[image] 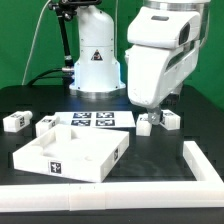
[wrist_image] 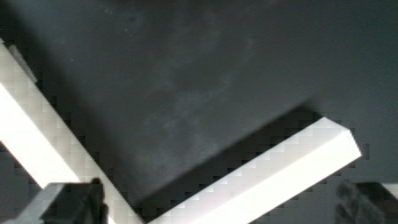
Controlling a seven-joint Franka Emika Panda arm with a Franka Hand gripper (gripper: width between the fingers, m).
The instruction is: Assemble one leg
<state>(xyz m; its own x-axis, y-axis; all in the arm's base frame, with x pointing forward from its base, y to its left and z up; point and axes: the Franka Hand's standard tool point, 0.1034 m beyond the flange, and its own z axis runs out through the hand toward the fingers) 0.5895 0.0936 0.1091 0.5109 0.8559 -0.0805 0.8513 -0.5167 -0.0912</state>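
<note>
Several small white legs with tags lie on the black table in the exterior view: one (image: 15,121) at the far left, one (image: 45,125) beside it, and two at the right (image: 147,125) (image: 169,121). My gripper (image: 150,110) hangs high over the table, in front of the two right legs. In the wrist view my gripper (wrist_image: 222,206) is open and empty, with a dark fingertip (wrist_image: 71,205) in each lower corner. No leg shows in the wrist view, only dark table and two white bars.
The large white square panel (image: 70,155) lies at the front left. The marker board (image: 95,119) lies at the middle back. A white fence (image: 195,165) runs along the front and right; its bars (wrist_image: 276,170) show in the wrist view.
</note>
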